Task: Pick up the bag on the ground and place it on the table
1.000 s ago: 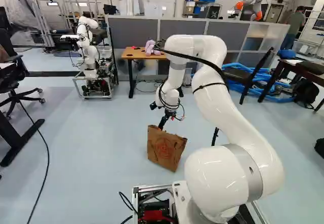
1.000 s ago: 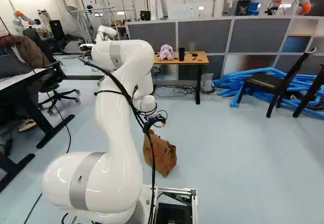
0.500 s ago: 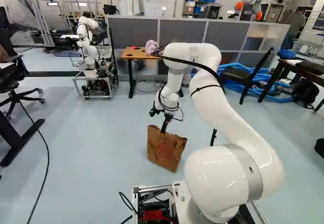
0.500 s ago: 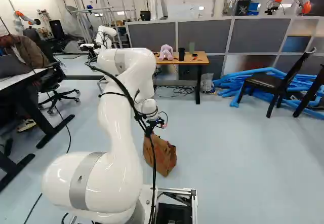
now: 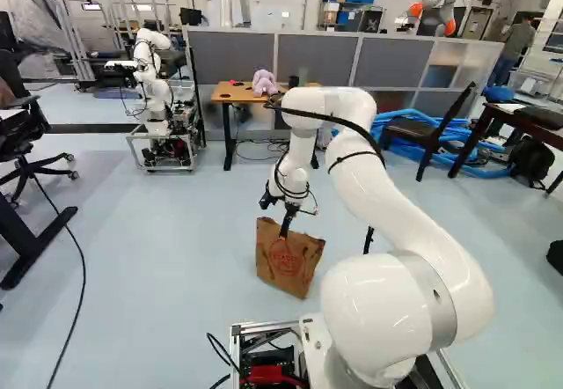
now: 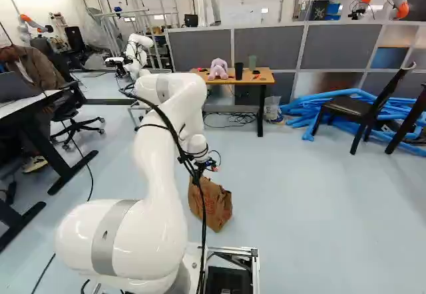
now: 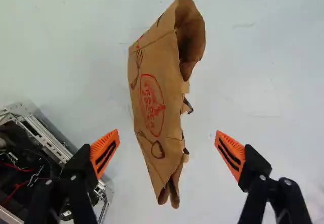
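My gripper [image 7: 167, 142] is spread wide open above the paper bag [image 7: 149, 100], which stands on the floor [image 5: 176, 257] at my twelve o'clock. It looks light, soft and easily creased; I'd pinch both walls midway along the top.

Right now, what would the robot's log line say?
paper bag: standing on floor | jaws: open, either side of bag, not gripping | wooden table: farther ahead, bag not on it

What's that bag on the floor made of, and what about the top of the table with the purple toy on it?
Bag: matt brown paper, likely, given its stiff creases. Tabletop: smooth, wood-coloured; wood or laminate, unclear.
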### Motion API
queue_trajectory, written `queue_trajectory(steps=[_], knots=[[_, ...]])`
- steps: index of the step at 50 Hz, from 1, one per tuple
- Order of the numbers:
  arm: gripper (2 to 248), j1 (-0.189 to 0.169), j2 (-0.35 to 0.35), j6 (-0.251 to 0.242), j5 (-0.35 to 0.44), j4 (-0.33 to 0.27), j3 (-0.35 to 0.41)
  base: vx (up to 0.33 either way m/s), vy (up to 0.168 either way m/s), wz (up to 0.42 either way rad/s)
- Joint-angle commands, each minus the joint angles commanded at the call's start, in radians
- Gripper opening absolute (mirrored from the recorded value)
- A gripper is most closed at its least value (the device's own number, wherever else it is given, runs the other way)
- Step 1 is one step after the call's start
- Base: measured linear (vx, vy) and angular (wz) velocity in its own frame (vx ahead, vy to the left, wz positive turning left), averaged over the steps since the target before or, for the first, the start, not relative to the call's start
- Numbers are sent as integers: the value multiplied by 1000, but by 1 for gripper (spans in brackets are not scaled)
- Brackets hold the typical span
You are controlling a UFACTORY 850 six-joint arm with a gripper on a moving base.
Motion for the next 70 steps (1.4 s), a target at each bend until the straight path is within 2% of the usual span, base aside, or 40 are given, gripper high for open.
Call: queue_trajectory(steps=[70], knots=[[247, 0, -263, 0, 0, 0, -227, 0, 0, 0]])
